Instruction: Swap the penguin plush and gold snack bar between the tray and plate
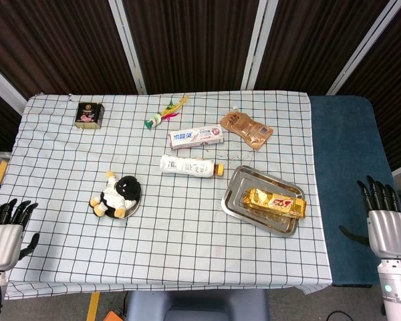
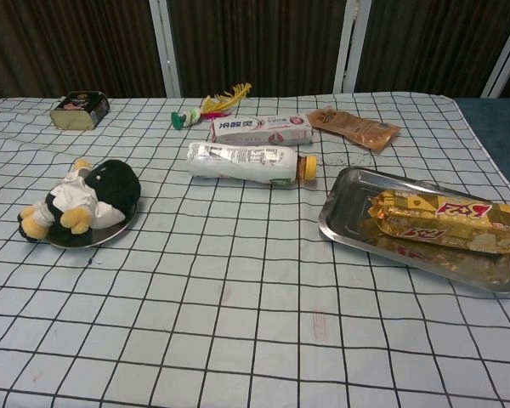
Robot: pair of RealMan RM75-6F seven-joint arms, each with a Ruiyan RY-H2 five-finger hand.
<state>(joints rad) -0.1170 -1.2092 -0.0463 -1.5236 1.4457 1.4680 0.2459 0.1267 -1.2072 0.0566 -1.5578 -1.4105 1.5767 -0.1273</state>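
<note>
The penguin plush (image 1: 116, 195) (image 2: 83, 197) lies on its side on a small round metal plate (image 1: 135, 207) (image 2: 110, 233) at the table's left. The gold snack bar (image 1: 275, 202) (image 2: 446, 220) rests in the steel tray (image 1: 235, 198) (image 2: 344, 219) at the right. My left hand (image 1: 5, 231) hangs off the table's front left corner, fingers apart and holding nothing. My right hand (image 1: 386, 226) is over the blue surface right of the table, well away from the tray, fingers spread and empty. Neither hand shows in the chest view.
Between plate and tray lies a plastic bottle (image 1: 189, 166) (image 2: 248, 162). Behind it are a toothpaste box (image 1: 196, 136) (image 2: 261, 129), a brown pouch (image 1: 246, 128) (image 2: 354, 127), a feathered shuttlecock (image 1: 164, 114) (image 2: 208, 106) and a small tin (image 1: 89, 114) (image 2: 79, 110) at the back left.
</note>
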